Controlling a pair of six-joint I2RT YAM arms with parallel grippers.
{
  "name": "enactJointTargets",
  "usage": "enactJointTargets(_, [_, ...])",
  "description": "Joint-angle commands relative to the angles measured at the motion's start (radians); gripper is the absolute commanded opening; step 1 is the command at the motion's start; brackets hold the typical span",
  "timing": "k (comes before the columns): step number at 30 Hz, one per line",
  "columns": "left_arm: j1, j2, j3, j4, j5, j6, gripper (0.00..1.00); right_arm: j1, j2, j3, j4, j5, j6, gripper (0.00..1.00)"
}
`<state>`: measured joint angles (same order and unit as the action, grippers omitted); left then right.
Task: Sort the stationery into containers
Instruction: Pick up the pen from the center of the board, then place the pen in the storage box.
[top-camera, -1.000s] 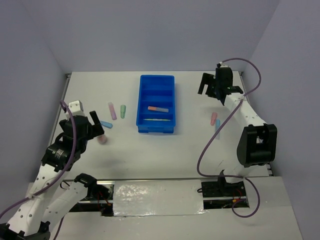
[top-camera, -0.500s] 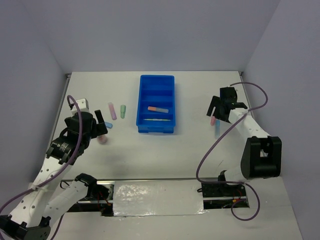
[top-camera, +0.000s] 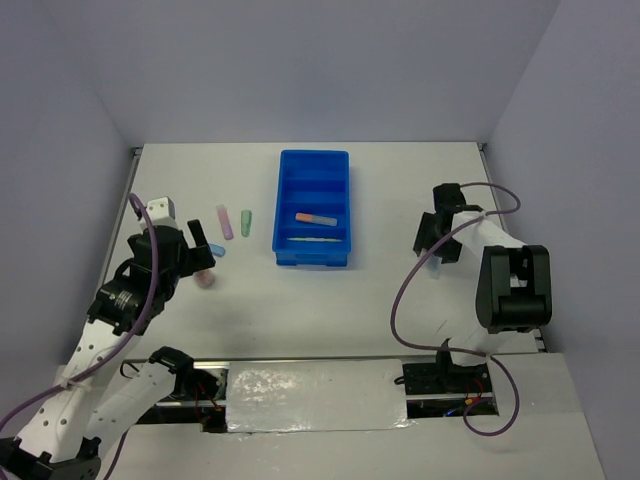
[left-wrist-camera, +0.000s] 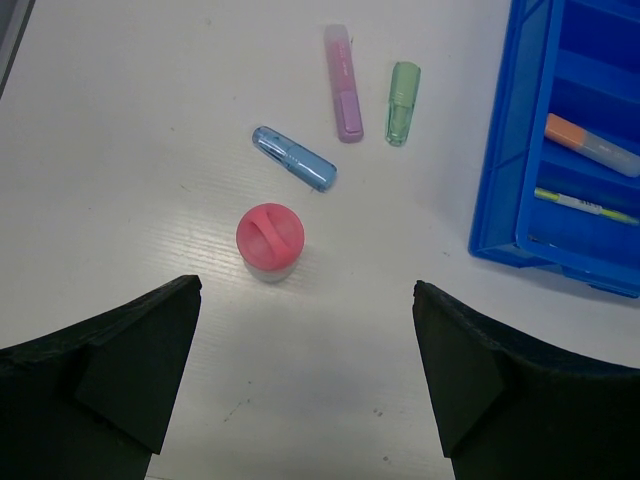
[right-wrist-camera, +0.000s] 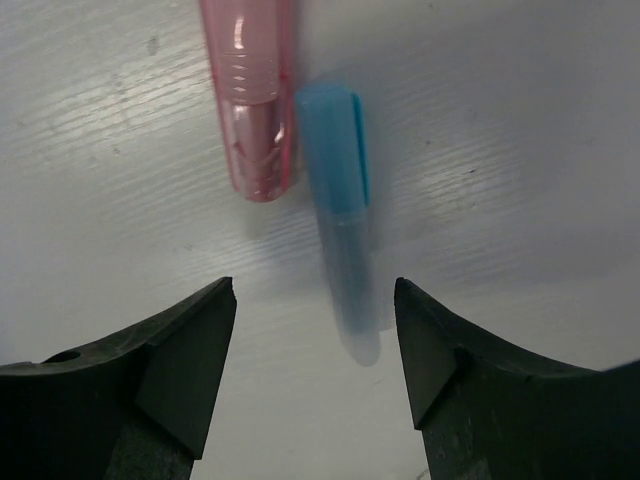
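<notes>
The blue tray (top-camera: 314, 165) stands at the table's middle; an orange-grey marker (top-camera: 314, 217) and a thin yellow pen (top-camera: 312, 240) lie in two of its near compartments. Left of it lie a pink marker (top-camera: 225, 221), a green marker (top-camera: 246, 221), a blue marker (top-camera: 213, 249) and a short pink-capped piece (top-camera: 204, 280). My left gripper (left-wrist-camera: 307, 290) is open and empty, above and just short of the pink-capped piece (left-wrist-camera: 270, 240). My right gripper (right-wrist-camera: 314, 290) is open and low over a pink marker (right-wrist-camera: 248, 100) and a blue marker (right-wrist-camera: 340, 200), whose near end lies between the fingertips.
The tray's two far compartments look bare. The right gripper (top-camera: 435, 243) partly covers its two markers in the top view. The right arm's cable loops over the table's right side. The table's right edge lies close beyond the right arm.
My right gripper has swung from the far right of the tray toward the near side and dropped over the pink and blue markers. My left gripper has shifted slightly.
</notes>
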<state>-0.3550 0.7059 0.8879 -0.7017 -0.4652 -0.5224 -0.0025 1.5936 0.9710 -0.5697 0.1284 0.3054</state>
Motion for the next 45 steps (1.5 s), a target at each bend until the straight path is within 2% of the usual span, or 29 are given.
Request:
enactJointTargets(1, [0.001, -0.028, -0.001, 0.041, 0.014, 0.024, 0.99, -0.039, 0.041, 0.034, -0.03, 0.03, -0.019, 0.71])
enactJointTargets(4, [0.001, -0.037, -0.003, 0.045, 0.025, 0.03, 0.99, -0.053, 0.09, 0.043, -0.03, 0.002, -0.028, 0.66])
enactJointTargets(7, [0.001, -0.036, -0.003, 0.051, 0.033, 0.038, 0.99, -0.056, 0.146, 0.063, -0.041, -0.027, -0.045, 0.51])
enactJointTargets(10, [0.001, -0.034, -0.001, 0.051, 0.036, 0.041, 0.99, -0.056, 0.135, 0.046, -0.033, -0.052, -0.048, 0.26])
enactJointTargets(13, [0.001, -0.045, -0.004, 0.053, 0.04, 0.044, 0.99, -0.056, 0.067, 0.034, -0.042, -0.043, -0.045, 0.19])
enactJointTargets(14, [0.001, -0.045, -0.004, 0.054, 0.04, 0.042, 0.99, -0.054, 0.042, 0.034, -0.048, -0.038, -0.046, 0.13])
enactJointTargets(15, [0.001, -0.049, -0.006, 0.056, 0.039, 0.042, 0.99, -0.054, -0.01, 0.037, -0.059, -0.029, -0.048, 0.0])
enactJointTargets(19, [0.001, -0.062, -0.009, 0.059, 0.034, 0.041, 0.99, -0.044, -0.156, 0.121, -0.126, 0.008, -0.049, 0.0])
enactJointTargets(21, [0.001, -0.065, -0.009, 0.062, 0.033, 0.041, 0.99, -0.002, -0.225, 0.184, -0.101, -0.036, -0.093, 0.0])
enactJointTargets(22, [0.001, -0.069, -0.009, 0.065, 0.031, 0.039, 0.99, 0.092, -0.24, 0.199, -0.014, -0.071, -0.13, 0.0])
enactJointTargets(23, [0.001, -0.072, -0.012, 0.067, 0.03, 0.041, 0.99, 0.143, -0.248, 0.215, 0.04, -0.169, -0.175, 0.0])
enactJointTargets(24, [0.001, -0.075, -0.013, 0.073, 0.034, 0.042, 0.99, 0.197, -0.239, 0.25, 0.094, -0.217, -0.301, 0.0])
enactJointTargets(26, [0.001, -0.086, -0.015, 0.074, 0.039, 0.048, 0.99, 0.345, -0.201, 0.287, 0.209, -0.272, -0.47, 0.0])
enactJointTargets(27, [0.001, -0.092, -0.018, 0.077, 0.04, 0.05, 0.99, 0.384, -0.142, 0.343, 0.227, -0.315, -0.617, 0.0])
enactJointTargets(29, [0.002, -0.109, -0.024, 0.083, 0.039, 0.056, 0.99, 0.456, -0.059, 0.45, 0.168, -0.349, -0.74, 0.0])
enactJointTargets(30, [0.001, -0.118, -0.026, 0.088, 0.031, 0.059, 0.99, 0.472, 0.031, 0.568, 0.078, -0.439, -0.882, 0.0])
enactJointTargets(32, [0.001, -0.123, -0.03, 0.09, 0.022, 0.059, 0.99, 0.502, 0.145, 0.702, -0.005, -0.486, -1.076, 0.0])
enactJointTargets(35, [0.004, -0.111, -0.032, 0.105, 0.039, 0.068, 0.99, 0.518, 0.294, 0.823, -0.09, -0.391, -1.152, 0.0])
enactJointTargets(36, [0.005, -0.096, -0.03, 0.107, 0.04, 0.07, 0.99, 0.518, 0.331, 0.912, -0.123, -0.379, -1.181, 0.0])
enactJointTargets(38, [0.019, -0.077, -0.021, 0.108, 0.051, 0.071, 0.99, 0.519, 0.408, 0.974, -0.197, -0.377, -1.207, 0.0])
enactJointTargets(45, [0.094, -0.048, -0.027, 0.133, 0.14, 0.084, 0.99, 0.539, 0.402, 0.836, -0.042, -0.365, -1.267, 0.0])
